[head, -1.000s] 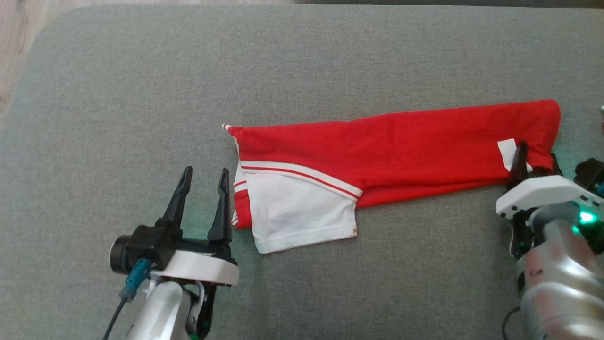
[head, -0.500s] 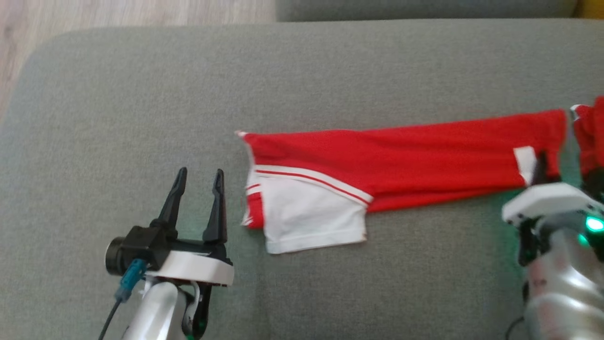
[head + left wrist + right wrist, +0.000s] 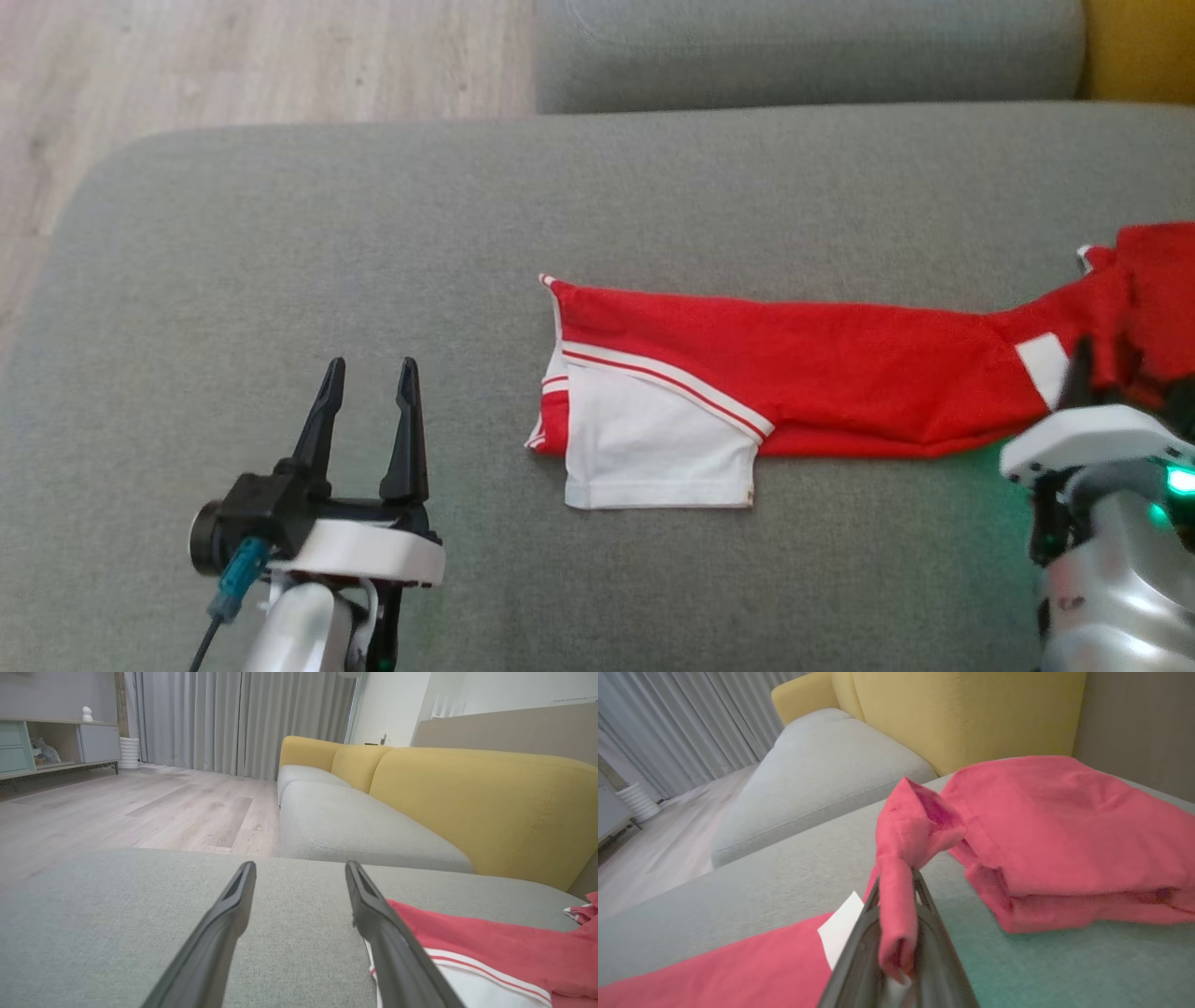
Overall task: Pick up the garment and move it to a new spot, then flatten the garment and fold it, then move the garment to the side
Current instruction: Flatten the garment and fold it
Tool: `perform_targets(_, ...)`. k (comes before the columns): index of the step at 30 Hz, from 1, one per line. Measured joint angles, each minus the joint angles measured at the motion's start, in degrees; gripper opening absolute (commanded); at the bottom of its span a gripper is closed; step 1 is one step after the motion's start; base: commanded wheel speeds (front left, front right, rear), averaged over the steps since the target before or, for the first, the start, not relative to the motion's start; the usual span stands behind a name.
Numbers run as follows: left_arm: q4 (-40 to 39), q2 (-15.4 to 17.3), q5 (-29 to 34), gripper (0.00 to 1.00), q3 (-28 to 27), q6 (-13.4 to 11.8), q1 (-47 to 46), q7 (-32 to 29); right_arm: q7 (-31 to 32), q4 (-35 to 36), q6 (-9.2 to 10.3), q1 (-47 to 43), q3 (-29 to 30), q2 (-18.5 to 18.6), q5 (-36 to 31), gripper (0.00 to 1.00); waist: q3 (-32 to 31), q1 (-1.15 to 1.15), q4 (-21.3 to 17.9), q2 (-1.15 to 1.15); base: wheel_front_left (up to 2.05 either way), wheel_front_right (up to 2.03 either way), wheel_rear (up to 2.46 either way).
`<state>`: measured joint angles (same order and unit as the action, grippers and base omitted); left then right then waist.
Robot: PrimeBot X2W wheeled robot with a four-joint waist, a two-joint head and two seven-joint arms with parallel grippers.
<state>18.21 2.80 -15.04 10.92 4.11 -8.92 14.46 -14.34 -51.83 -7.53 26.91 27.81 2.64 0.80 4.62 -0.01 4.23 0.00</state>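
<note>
Grey fabric sofa cushion (image 3: 280,233): red-and-white cloth garment (image 3: 794,359) lies folded; right gripper (image 3: 896,896) pinches its end, left gripper (image 3: 371,369) gapes; moving aside apparently remains.

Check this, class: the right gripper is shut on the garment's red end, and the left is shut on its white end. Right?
No. The right gripper is shut on the red end of the garment, but the left gripper is open, beside the white end and off the cloth; the head view shows it.
</note>
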Motion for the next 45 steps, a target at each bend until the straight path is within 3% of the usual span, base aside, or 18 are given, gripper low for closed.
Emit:
perform_targets(4,-0.3,0.01,0.47,1.0,-0.59,0.0,0.15,0.0,-0.01,1.13,0.0,0.01,-7.56,0.09,5.73,0.0,-1.72,0.0,1.08,0.0,0.0,0.0,0.0)
perform_targets(15,-1.33,0.38,0.47,1.0,-1.3,0.97,3.57,0.0,0.05,5.97,0.0,-1.95,-36.75,0.11,25.42,0.0,-5.58,0.0,6.57,0.0,0.0,0.0,0.0)
perform_targets(20,-2.74,0.54,0.48,1.0,-0.51,1.0,3.52,-0.29,0.07,6.99,0.0,-2.98,-44.37,0.13,29.34,0.0,-5.94,0.0,9.84,0.0,0.0,0.0,0.0)
perform_targets(29,-3.91,0.56,0.48,1.0,1.42,0.96,3.25,-0.79,0.05,3.25,0.0,-2.12,-50.21,0.16,32.49,0.0,-3.48,0.01,15.08,0.0,0.0,0.0,0.0)
perform_targets(44,-3.78,0.2,-0.21,1.0,4.42,-0.09,0.7,-0.69,0.04,2.03,0.0,-0.24,-51.86,0.71,32.99,0.0,2.07,0.01,19.64,0.0,0.0,0.0,0.0)
perform_targets(45,-3.71,0.19,-0.32,1.0,4.55,-0.16,0.7,-0.68,0.04,2.04,0.0,-0.24,-52.76,0.8,32.99,0.6,2.25,0.01,19.71,0.0,0.0,0.0,0.0)
